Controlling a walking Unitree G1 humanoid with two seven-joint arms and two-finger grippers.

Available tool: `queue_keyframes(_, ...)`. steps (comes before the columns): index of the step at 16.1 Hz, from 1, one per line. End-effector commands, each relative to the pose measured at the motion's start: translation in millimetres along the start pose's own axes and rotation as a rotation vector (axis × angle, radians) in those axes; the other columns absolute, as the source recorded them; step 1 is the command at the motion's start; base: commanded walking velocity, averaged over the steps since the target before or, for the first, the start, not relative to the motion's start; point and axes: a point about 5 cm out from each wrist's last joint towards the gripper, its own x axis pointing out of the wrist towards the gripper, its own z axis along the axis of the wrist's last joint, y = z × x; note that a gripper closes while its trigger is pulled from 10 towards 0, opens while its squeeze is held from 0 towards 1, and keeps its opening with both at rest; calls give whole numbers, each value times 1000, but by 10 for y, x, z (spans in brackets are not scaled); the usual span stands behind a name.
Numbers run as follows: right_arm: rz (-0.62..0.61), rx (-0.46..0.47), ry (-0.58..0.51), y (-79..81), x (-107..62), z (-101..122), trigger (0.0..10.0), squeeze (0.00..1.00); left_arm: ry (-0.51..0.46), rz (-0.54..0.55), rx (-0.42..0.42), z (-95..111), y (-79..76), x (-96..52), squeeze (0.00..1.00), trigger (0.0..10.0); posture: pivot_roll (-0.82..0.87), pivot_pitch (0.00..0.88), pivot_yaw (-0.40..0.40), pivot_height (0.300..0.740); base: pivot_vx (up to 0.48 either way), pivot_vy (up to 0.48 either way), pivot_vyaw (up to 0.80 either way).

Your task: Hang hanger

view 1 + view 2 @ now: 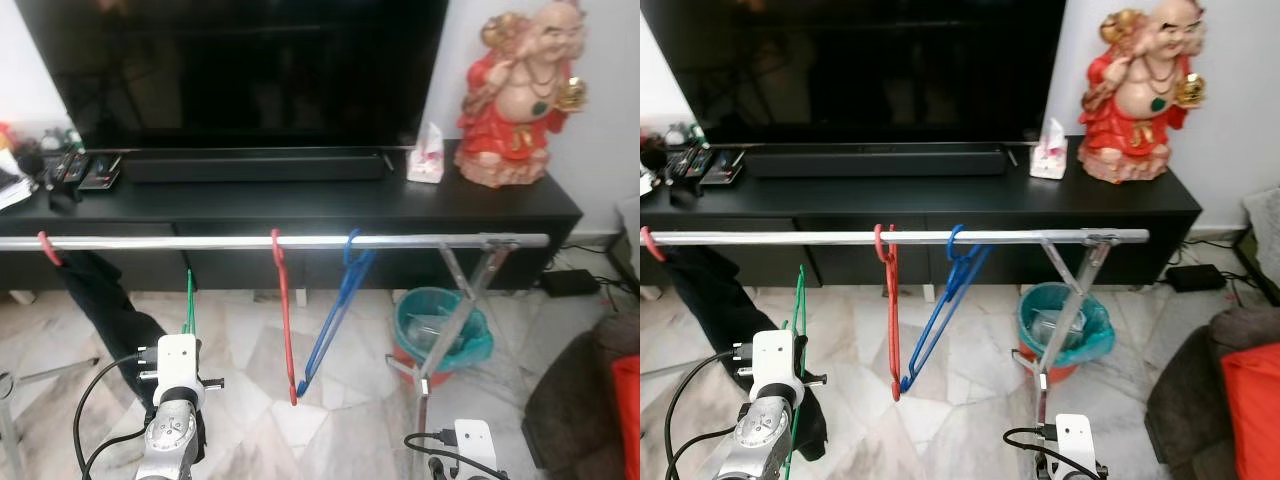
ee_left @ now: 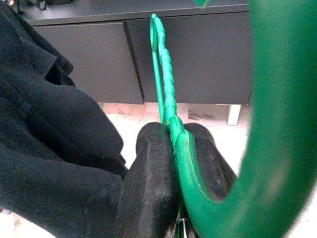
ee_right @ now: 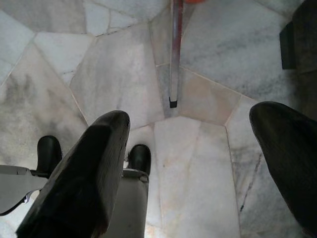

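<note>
- Green hanger: clenched between the two black fingers of the left pincer; held upright below the rail, in front of the black cabinet. In the left eye view its thin green shaft rises above the left wrist unit, its top short of the rail.
- Left pincer: grasping the green hanger, low at the left of the scene, just beside the black garment.
- Right pincer: released, fingers spread wide, pointing down at the marble floor near the foot of a metal leg. Its wrist unit sits low at the right.
- Rail: silver, horizontal, running across in front of the cabinet; carried at its right end by crossed metal legs.
- Red hanger: hooked on the rail near the middle, hanging straight down.
- Blue hanger: hooked on the rail just right of the red one, slanting down toward the red one's lower end.
- Black garment: hanging from a red hook at the rail's left end.
- Black cabinet: its tabletop carries a large dark television, a soundbar, a tissue pack, a red and gold figurine and small clutter at the left end.
- Teal-lined bin: on the floor behind the rail's legs.
</note>
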Motion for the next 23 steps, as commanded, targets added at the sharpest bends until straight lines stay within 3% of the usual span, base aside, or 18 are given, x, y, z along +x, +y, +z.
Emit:
queue_keyframes(1, -4, -1, 3, -21, 1, 6, 10000, 0, -18, 7, -14, 45, 35, 24, 0, 10000, 69, 0, 6, 740, 0, 0, 0)
queue_keyframes(14, -6, -5, 0, -18, 2, 13, 10000, 0, -32, -24, -11, 68, 29, 37, 0, 10000, 66, 0, 9, 740, 313, 0, 65)
queue_keyframes(20, -3, -12, 2, -17, 2, 13, 10000, 0, -42, -81, 19, -56, 15, -130, 0, 10000, 69, 0, 10, 740, 0, 0, 0)
queue_keyframes(23, -3, -15, 3, -15, 2, 15, 10000, 0, -84, -89, 34, -24, 75, -192, 0, 10000, 71, 0, 11, 740, 0, 0, 0)
